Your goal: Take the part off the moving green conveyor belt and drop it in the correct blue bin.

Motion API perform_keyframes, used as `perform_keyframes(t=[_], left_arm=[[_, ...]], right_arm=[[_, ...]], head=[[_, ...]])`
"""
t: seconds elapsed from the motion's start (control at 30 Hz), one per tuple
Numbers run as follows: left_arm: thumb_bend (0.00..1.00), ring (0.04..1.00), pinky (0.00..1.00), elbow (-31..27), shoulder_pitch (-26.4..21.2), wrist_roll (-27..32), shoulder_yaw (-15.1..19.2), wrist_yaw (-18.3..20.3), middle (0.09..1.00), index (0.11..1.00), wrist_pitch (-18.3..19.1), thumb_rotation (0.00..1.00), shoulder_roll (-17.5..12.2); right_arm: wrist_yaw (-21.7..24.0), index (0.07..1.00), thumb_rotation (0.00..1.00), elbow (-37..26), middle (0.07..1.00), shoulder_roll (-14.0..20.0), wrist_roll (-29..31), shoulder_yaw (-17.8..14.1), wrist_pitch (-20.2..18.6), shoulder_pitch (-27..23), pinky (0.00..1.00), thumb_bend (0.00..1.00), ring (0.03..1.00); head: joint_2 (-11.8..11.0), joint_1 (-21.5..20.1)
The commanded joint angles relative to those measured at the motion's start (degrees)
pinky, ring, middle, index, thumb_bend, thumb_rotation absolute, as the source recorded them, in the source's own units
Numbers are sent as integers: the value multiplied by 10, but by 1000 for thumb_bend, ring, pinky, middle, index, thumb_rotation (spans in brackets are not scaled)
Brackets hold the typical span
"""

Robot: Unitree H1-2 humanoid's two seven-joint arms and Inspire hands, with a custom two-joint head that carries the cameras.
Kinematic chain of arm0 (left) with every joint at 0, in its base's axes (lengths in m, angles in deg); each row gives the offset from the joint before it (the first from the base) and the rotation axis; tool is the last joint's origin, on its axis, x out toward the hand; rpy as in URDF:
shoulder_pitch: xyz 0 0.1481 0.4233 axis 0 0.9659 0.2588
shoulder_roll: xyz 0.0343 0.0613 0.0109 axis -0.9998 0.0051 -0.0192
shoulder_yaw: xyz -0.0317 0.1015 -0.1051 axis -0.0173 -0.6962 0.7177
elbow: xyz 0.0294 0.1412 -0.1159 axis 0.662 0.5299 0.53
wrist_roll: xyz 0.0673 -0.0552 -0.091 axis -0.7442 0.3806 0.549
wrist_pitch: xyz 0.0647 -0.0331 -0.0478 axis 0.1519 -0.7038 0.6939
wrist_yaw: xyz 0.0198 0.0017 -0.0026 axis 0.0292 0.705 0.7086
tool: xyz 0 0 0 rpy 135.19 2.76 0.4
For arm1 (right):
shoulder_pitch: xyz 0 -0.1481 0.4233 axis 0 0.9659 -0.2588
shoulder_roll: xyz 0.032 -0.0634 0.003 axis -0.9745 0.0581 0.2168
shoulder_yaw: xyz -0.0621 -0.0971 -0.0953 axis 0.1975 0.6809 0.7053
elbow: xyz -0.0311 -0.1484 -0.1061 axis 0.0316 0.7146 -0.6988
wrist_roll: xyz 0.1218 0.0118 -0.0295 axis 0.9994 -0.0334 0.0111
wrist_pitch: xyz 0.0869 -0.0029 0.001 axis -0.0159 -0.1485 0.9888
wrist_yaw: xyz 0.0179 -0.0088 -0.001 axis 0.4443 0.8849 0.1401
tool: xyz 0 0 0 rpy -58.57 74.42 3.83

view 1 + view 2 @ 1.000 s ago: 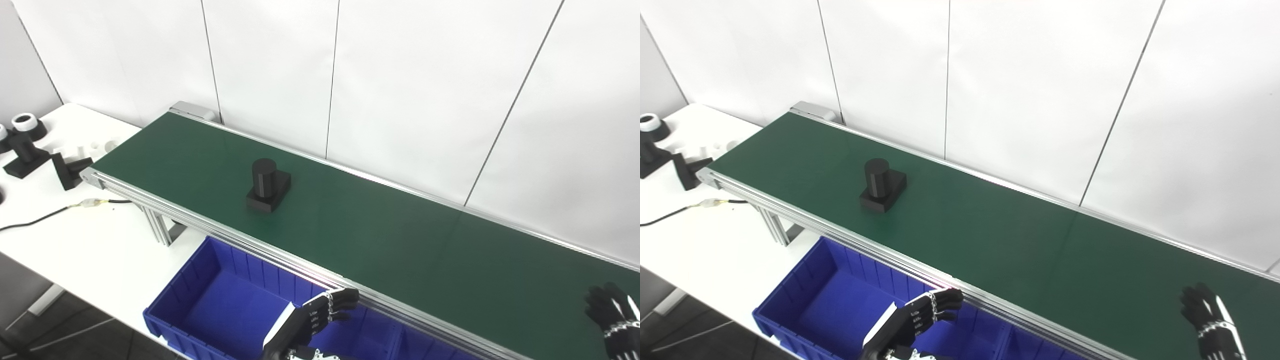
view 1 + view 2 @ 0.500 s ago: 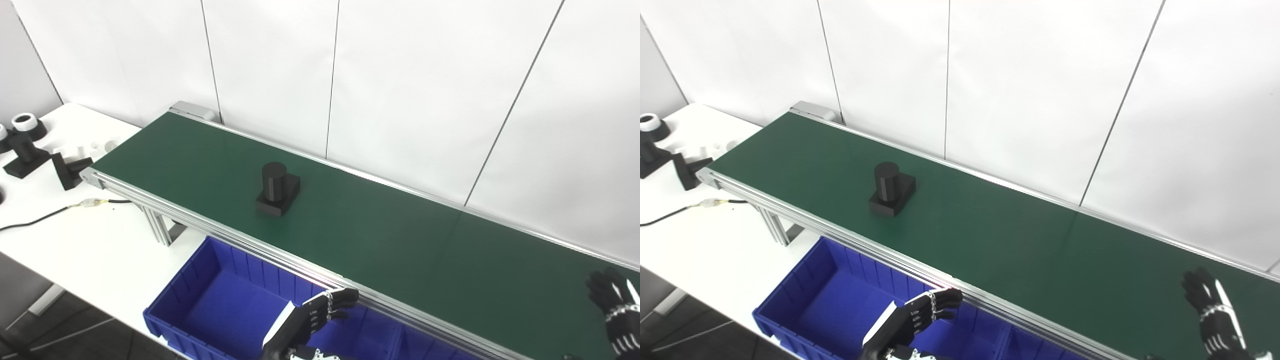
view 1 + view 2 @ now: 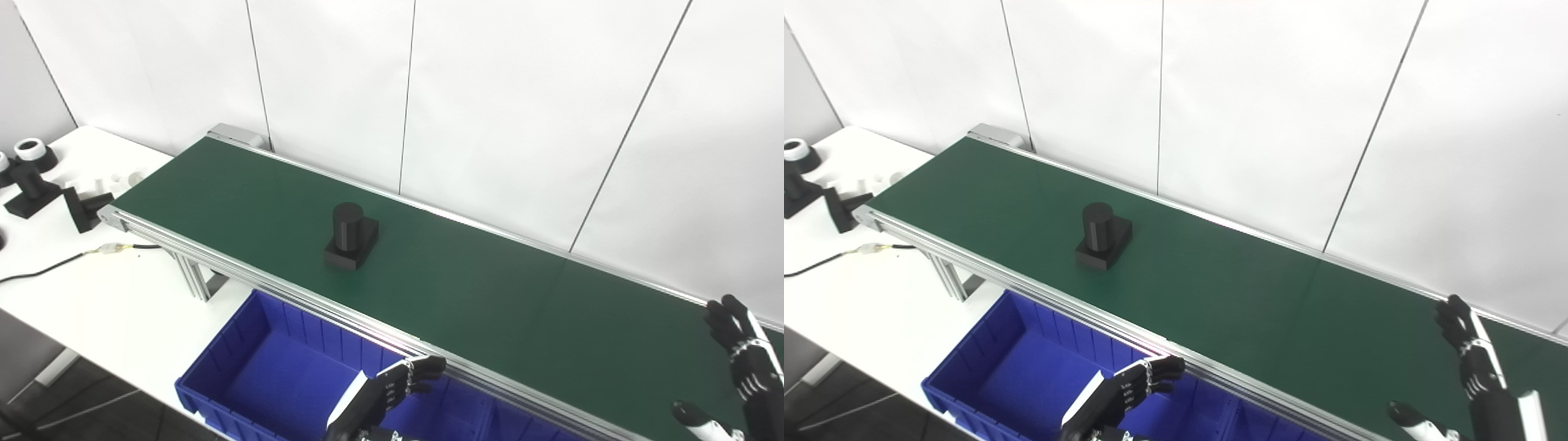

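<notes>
The left hand (image 3: pixel 392 389) is black, with small silver dots along the backs of its fingers and a white panel on its side, seen against the blue bin (image 3: pixel 263 367). The right hand (image 3: pixel 1479 373) is black too, with thin white strips along its long fingers, silver dots across them, and a black-tipped thumb with white behind the tip.
</notes>
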Motion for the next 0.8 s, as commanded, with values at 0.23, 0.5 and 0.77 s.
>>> perform_keyframes(t=[0.23,0.5,0.77], left_arm=[[888,838,796,-20,6,10,-7,-1,837,810,-22,219,-4],[887,841,803,-22,8,5,-10,-7,840,808,-22,236,-9],[874,861,834,-26,9,21,0,6,850,815,-22,252,-14]], right_arm=[[-6,960,589,-23,924,-6,-5,8,-19,-24,915,788,915],[-3,962,527,-48,913,-4,-28,17,-58,-49,917,775,907],[4,936,426,-61,897,-4,-60,37,-107,-93,864,789,880]], head=[[5,-14],[13,-36],[17,-71]])
